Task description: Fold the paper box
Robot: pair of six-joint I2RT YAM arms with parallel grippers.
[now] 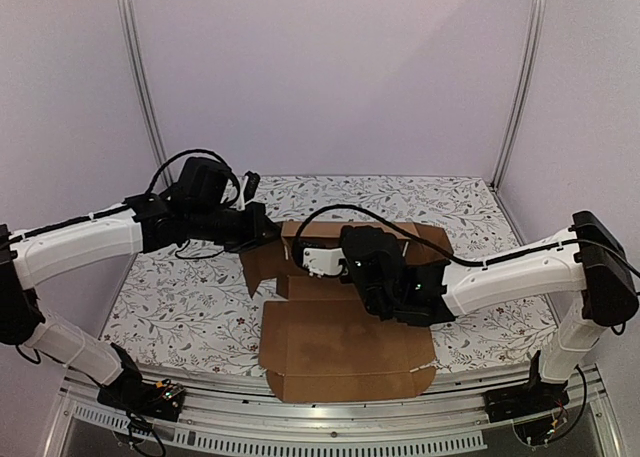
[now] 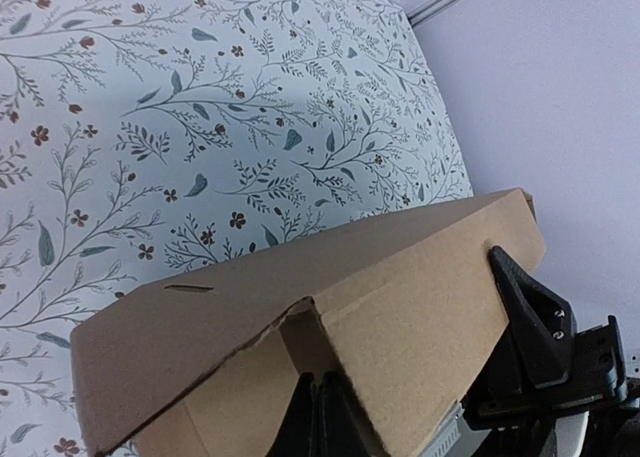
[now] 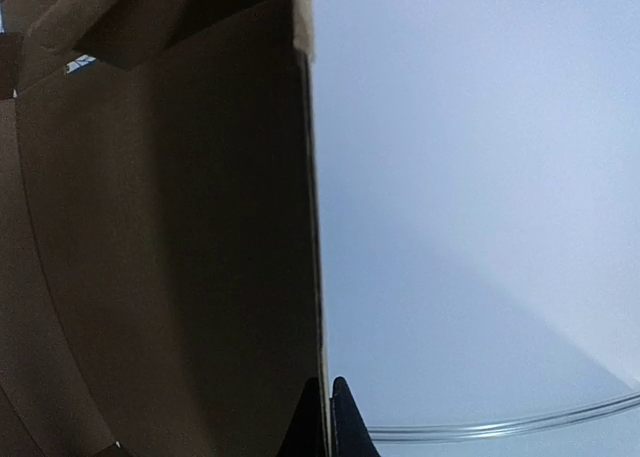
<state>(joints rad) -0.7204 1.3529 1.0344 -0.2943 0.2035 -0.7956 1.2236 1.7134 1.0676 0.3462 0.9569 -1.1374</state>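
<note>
The paper box (image 1: 340, 349) is a brown die-cut cardboard sheet in the middle of the table; its near panel lies flat and its far panels stand raised. My left gripper (image 1: 272, 234) is shut empty by a raised flap at the box's far left; in the left wrist view its fingers (image 2: 322, 414) are beside the cardboard's edge. My right gripper (image 1: 316, 261) is shut on an upright wall near the box's middle; in the right wrist view its fingers (image 3: 328, 422) clamp the wall's thin edge (image 3: 160, 227). It also shows in the left wrist view (image 2: 535, 312).
The table wears a floral cloth (image 1: 180, 297). Pale walls and metal frame posts (image 1: 140, 77) close in the back and sides. A metal rail (image 1: 330, 417) runs along the near edge, and the box's front edge reaches it.
</note>
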